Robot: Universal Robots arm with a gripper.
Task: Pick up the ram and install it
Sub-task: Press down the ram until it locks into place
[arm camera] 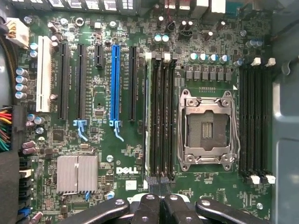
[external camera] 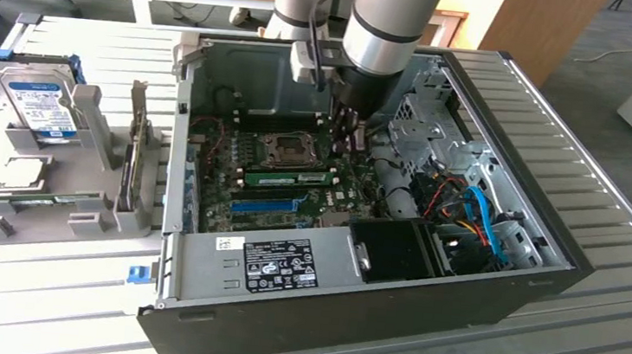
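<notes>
While claw (arm camera: 161,203) sits shut abv mobo (arm camera: 100,93), ram (external camera: 291,177) looks long, thin, green.

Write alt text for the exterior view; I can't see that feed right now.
The arm's gripper reaches down into an open computer case, over the motherboard beside the empty CPU socket. A green ram sits on the board right next to that socket. On the exterior view's left, a grey rack holds a hard drive.

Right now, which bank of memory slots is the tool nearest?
The bank between the CPU socket and the blue slot: the shut tool sits at its end. The other bank lies beyond the socket.
</notes>
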